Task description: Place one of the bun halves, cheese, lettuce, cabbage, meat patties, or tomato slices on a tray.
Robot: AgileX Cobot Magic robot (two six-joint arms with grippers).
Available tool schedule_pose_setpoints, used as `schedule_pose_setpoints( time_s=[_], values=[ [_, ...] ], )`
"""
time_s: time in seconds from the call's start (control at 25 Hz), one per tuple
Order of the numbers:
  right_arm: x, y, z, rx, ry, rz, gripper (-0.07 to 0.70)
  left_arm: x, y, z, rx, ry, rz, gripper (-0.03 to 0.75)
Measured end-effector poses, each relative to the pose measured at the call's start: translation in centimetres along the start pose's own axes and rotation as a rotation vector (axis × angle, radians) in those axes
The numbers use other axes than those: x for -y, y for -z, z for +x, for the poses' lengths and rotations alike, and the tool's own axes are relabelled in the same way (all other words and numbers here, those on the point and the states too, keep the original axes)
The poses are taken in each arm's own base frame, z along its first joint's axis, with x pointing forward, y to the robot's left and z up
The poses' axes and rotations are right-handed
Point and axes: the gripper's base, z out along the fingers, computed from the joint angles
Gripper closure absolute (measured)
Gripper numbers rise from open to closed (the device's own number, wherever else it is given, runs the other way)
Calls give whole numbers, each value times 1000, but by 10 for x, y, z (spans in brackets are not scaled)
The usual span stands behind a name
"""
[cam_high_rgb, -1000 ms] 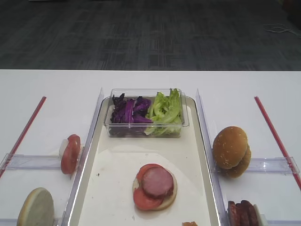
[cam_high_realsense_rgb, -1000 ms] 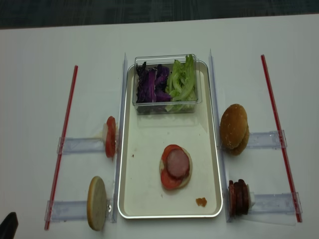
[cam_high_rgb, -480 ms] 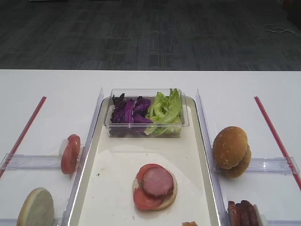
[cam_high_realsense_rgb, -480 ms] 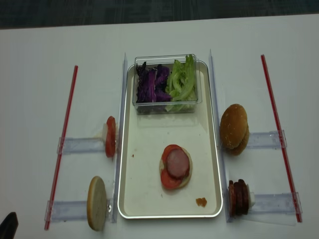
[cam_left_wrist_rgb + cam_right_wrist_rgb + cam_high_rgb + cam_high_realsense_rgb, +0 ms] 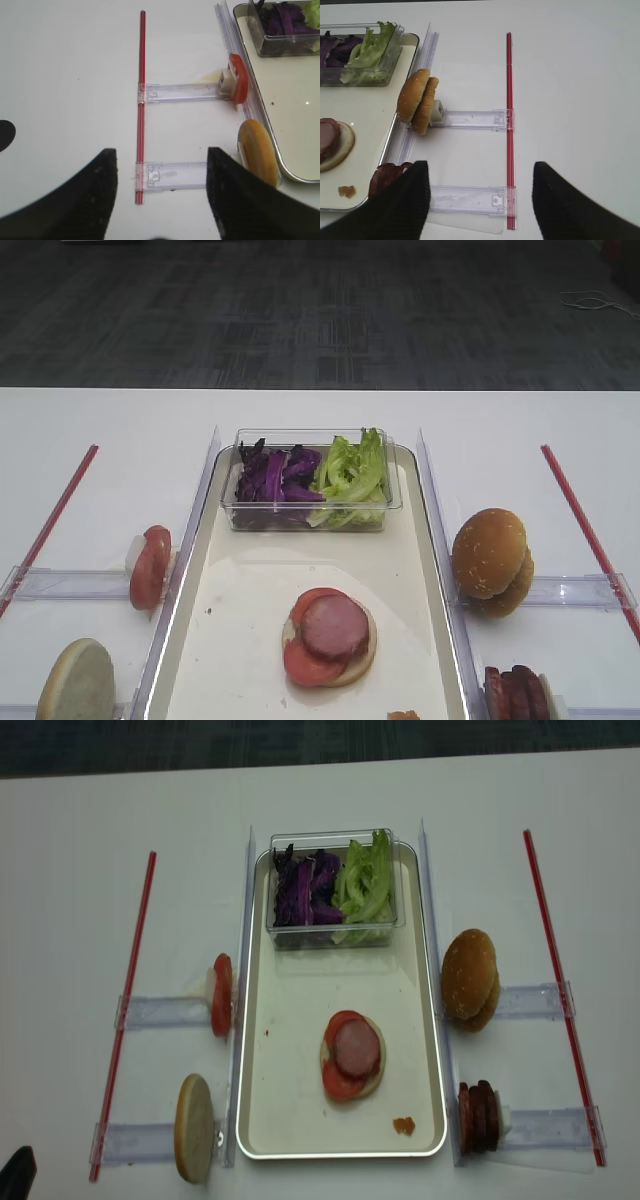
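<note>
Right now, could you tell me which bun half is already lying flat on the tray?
The bun half under the tomato slice and meat patty; the others stand on edge in racks.

The far end of the tray [image 5: 258, 970] is being blocked by a clear tub [image 5: 333, 890], and its near middle by a stacked bun half [image 5: 352, 1056]; open room is being left between them, while both long edges are being flanked by clear racks [image 5: 165, 1012]
</note>
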Motion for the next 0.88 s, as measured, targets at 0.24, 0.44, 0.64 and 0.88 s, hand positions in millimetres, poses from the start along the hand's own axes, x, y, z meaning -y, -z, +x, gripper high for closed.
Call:
schedule_pose_setpoints(
  time_s=[0.24,0.44,0.64,0.88],
  values=[
    [0,0,0,0,0,0,178,0,0,0,0,0,0,306],
    [0,0,0,0,0,0,178,0,0,0,0,0,0,306],
    [0,0,0,0,-4,0,178,0,0,0,0,0,0,306],
    [0,0,0,0,-4,0,178,0,0,0,0,0,0,306]
  ],
)
